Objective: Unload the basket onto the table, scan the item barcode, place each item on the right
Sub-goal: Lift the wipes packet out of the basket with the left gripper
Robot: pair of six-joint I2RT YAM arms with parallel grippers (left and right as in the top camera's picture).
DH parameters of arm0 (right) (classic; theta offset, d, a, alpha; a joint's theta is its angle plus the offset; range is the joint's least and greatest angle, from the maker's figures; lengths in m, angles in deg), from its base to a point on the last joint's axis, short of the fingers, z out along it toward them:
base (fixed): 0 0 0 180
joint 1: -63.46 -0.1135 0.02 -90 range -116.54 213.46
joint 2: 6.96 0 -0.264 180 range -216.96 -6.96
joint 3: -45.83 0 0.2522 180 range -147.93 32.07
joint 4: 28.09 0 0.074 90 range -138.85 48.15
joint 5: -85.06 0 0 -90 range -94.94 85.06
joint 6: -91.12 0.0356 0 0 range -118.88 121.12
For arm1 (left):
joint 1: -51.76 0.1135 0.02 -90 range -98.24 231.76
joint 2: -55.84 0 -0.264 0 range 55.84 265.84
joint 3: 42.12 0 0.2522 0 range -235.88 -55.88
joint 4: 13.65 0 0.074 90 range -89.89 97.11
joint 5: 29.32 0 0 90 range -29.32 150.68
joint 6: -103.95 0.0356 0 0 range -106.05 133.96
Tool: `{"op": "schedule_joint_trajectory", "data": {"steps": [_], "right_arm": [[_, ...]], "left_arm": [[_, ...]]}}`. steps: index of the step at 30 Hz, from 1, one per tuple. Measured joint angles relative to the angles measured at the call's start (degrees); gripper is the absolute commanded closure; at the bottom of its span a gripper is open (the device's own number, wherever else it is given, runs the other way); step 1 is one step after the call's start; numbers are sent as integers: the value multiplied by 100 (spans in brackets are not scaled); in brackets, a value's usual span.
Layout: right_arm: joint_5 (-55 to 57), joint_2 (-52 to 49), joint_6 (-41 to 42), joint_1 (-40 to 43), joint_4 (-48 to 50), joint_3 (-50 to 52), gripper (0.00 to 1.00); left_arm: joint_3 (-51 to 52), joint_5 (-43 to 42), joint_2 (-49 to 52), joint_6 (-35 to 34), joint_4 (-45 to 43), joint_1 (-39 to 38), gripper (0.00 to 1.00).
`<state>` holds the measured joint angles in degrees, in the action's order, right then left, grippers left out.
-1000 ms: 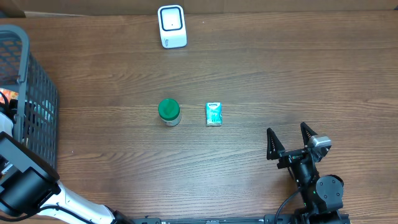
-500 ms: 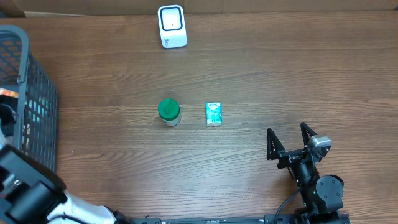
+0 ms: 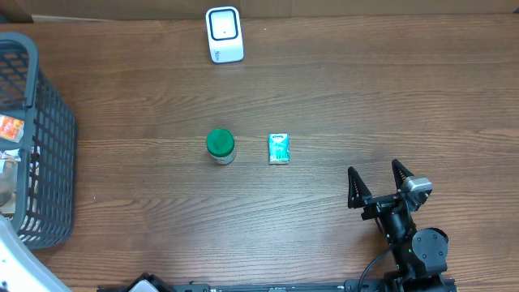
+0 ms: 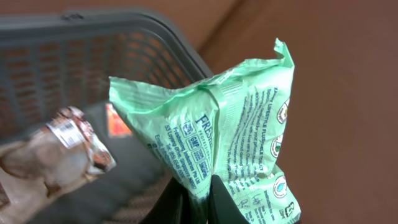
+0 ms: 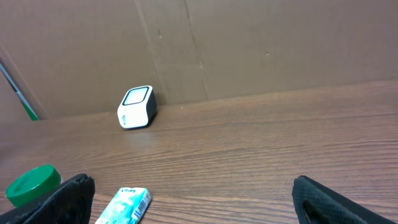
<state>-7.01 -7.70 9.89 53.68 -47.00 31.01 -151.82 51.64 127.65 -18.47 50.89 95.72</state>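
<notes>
From overhead, you see the scanner (image 3: pixel 225 34) standing at the far edge of the bench (image 3: pixel 405 97), its window facing you. Near the middle a green-lidded jar (image 3: pixel 220 146) stands just beside a small teal packet (image 3: pixel 279 148), the two apart. The grey basket (image 3: pixel 50 146) sits at the left edge with a red-orange wrapper (image 3: pixel 10 127) inside. Your right gripper (image 3: pixel 378 191) rests low at the near right with its fingers spread wide and nothing between them. On the left wrist camera, your left gripper (image 4: pixel 199 200) is pinched tight on the lower edge of a green pouch (image 4: pixel 239 124), which stands crumpled above the fingers with its printed back toward the lens; no barcode can be made out. Behind it you see the basket wall and a brown snack wrapper (image 4: pixel 53 155) lying inside. On the right wrist camera, both dark fingers (image 5: pixel 69 194) sit at the frame's sides, wide apart and empty, and the scanner faces you from left of centre, well apart from the jar and the teal packet at the lower left.
</notes>
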Motion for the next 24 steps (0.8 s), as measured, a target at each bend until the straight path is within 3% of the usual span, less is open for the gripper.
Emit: {"op": "schedule_joint_trajectory", "data": {"steps": [9, 15, 24], "right_arm": [[-2, 0, 0, 0, -2, 0, 0], [-2, 0, 0, 0, 0, 0, 0], [-4, 0, 0, 0, 2, 0, 0]], "left_arm": [[0, -595, -142, 1141, 1176, -1908, 96], [17, -284, 485, 1812, 2072, -3198, 96], [92, 81, 1982, 2557, 2837, -3609, 96]]}}
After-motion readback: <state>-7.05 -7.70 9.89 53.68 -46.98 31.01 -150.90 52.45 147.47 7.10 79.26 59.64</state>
